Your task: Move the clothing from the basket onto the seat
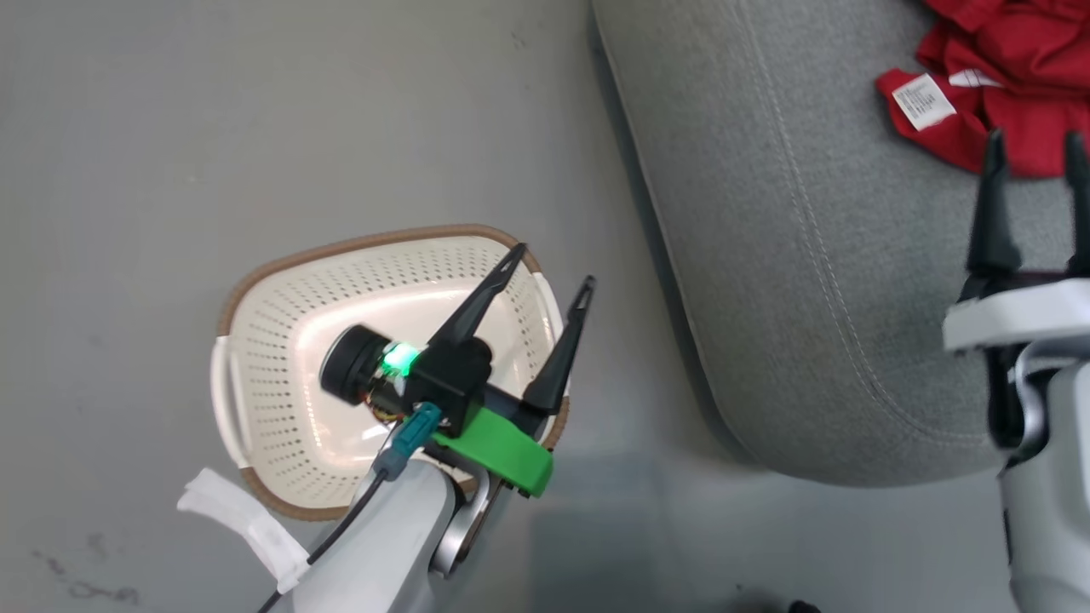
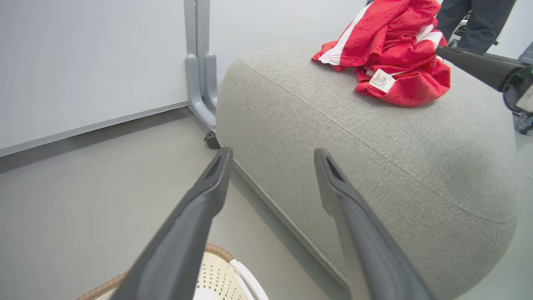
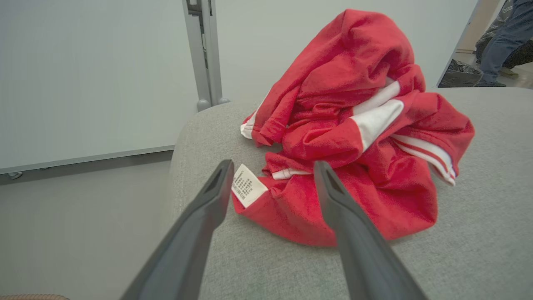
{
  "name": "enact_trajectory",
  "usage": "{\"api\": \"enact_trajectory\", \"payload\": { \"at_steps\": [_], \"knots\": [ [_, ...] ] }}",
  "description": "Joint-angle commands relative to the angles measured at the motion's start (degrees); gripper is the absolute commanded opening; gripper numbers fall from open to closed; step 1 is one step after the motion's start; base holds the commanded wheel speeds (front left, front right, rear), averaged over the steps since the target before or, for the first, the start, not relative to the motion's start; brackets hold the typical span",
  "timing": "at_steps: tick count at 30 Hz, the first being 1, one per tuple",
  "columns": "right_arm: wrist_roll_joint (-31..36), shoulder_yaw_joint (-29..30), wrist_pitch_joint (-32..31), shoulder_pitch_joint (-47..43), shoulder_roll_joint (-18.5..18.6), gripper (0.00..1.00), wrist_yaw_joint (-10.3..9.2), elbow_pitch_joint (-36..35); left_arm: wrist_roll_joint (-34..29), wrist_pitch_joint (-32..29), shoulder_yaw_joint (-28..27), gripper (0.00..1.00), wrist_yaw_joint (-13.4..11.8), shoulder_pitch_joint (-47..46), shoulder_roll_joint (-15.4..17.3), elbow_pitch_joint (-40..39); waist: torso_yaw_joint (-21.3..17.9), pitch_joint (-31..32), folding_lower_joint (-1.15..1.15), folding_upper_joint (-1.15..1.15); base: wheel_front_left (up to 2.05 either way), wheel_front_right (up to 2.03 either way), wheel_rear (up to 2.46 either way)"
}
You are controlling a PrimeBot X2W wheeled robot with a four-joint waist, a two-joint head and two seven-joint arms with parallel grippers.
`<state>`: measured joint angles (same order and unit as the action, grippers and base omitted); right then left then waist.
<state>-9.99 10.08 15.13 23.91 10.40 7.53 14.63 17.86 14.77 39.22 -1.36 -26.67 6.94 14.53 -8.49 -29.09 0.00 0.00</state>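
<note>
I see the red clothing (image 3: 354,137) in a crumpled heap on the grey seat (image 1: 809,255), its white label (image 3: 248,185) at the near hem. My right tool (image 1: 1035,140) is spread wide and holds nothing, its tips at the near edge of the heap. Through its wrist camera the label and hem sit between the two fingers, though I cannot tell if they touch. My left tool (image 1: 553,265), also wide and empty, hangs over the seat-side rim of the basket (image 1: 281,340) on the floor (image 1: 255,128), well apart from the clothing.
</note>
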Motion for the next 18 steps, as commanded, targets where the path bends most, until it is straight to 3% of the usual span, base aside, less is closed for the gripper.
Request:
{"api": "enact_trajectory", "payload": {
  "at_steps": [1, 6, 11, 15, 18],
  "knots": [
    [0.49, -1.11, 0.03, -2.21, -0.28, 1.0, -0.07, -0.49, 0.83, 0.43, -1.13, 1.0, -0.61, 1.95, -0.55, 0.82, 7.13, 7.59, 0.0, 0.0, 0.0, 0.0, 0.0],
    [0.75, -5.93, 0.03, -6.52, -1.44, 1.0, -0.08, -2.82, 1.16, 0.41, -8.01, 1.0, -2.53, 6.98, -1.77, -0.86, 10.28, 12.93, 0.0, 0.0, 0.0, 0.0, 0.0],
    [1.0, -8.61, 0.03, -10.7, -2.66, 1.0, -0.08, -6.25, 2.96, 0.36, -16.78, 1.0, -0.62, 13.56, -3.0, -3.5, 11.96, 18.55, 0.0, 0.0, 0.0, 0.0, 0.0],
    [1.08, -8.93, 0.03, -15.25, -3.94, 1.0, -0.08, -9.36, 1.25, 0.36, -22.52, 1.0, 2.49, 18.9, -3.46, -7.32, 12.26, 23.26, 0.0, 0.0, 0.0, 0.0, 0.0],
    [1.23, -9.6, 0.03, -18.9, -4.75, 1.0, -0.07, -11.85, -0.61, 0.36, -26.13, 1.0, 3.22, 22.77, -3.71, -9.65, 11.95, 26.19, 0.0, 0.0, 0.0, 0.0, 0.0]
  ]
}}
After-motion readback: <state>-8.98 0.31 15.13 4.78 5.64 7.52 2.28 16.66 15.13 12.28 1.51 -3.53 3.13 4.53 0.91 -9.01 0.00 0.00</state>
